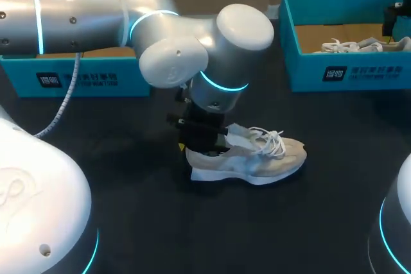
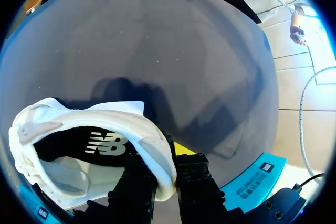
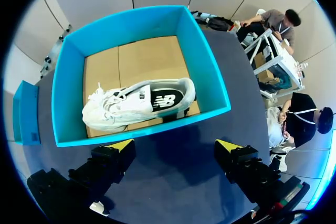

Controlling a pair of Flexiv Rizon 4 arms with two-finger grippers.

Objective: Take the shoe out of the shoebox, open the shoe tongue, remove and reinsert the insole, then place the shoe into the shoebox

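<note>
Head view: shoe lies crosswise, toe right

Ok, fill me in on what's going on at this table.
The left hand is clamped on the heel rim of a pale shoe that sits out on the dark table, one finger inside and one outside. Its insole looks to be in place. The right hand hangs open above a blue shoebox with a second shoe lying in it.
</note>
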